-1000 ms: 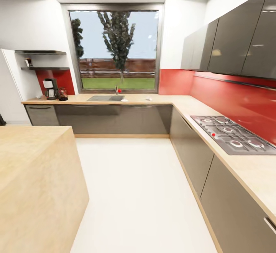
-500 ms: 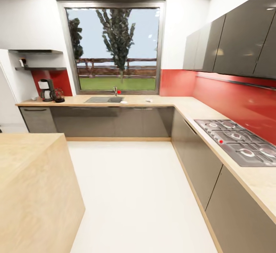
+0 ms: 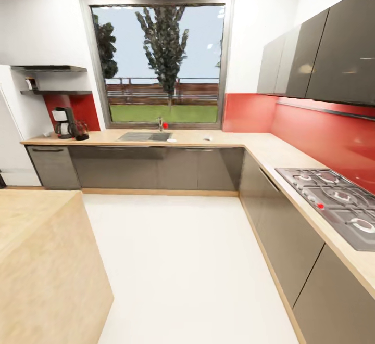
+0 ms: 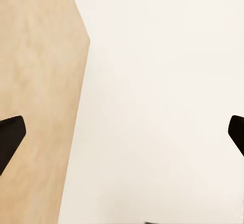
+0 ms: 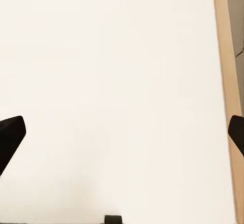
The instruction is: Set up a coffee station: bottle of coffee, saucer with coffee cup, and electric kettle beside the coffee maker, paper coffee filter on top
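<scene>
Far off at ten o'clock: coffee maker (image 3: pixel 64 122) on the counter (image 3: pixel 224 139), kettle (image 3: pixel 81 130) just beside it. Left gripper (image 4: pixel 122 132) spread wide over floor (image 3: pixel 182 260) beside the island (image 4: pixel 35 107); right gripper (image 5: pixel 122 132) likewise wide over floor, both empty.

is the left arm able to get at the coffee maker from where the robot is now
Probably not yet. The coffee maker stands at the far left end of the back countertop, across open floor. The left gripper hangs open over the floor beside the island.
</scene>
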### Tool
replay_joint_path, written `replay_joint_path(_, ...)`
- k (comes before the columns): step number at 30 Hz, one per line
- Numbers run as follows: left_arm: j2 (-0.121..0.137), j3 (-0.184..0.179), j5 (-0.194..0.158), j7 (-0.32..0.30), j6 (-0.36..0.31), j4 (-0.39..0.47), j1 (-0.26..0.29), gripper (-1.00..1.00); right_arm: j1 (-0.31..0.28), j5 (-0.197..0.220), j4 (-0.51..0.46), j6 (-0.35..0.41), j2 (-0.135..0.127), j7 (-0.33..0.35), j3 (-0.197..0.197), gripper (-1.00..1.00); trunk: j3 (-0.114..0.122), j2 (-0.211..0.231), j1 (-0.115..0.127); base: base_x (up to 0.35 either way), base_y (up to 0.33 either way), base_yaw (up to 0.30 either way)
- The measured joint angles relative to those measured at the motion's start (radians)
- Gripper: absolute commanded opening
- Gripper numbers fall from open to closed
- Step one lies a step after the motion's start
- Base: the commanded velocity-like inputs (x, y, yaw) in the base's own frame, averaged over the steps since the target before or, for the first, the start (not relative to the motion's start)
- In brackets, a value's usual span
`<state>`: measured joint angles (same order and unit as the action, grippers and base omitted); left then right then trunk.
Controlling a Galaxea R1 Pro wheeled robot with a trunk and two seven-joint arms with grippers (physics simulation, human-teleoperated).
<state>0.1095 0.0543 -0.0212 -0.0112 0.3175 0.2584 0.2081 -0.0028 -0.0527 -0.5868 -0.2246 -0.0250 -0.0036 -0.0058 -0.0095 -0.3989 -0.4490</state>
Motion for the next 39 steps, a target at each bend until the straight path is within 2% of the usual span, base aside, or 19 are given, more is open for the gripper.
replay_joint_path(39,-0.002,-0.001,-0.001,0.000,0.000,-0.001,0.001,1.00,0.000,-0.001,0.004,0.000,0.001,-0.001,0.000,1.00,0.000,0.000,0.000,0.335,0.000,0.001)
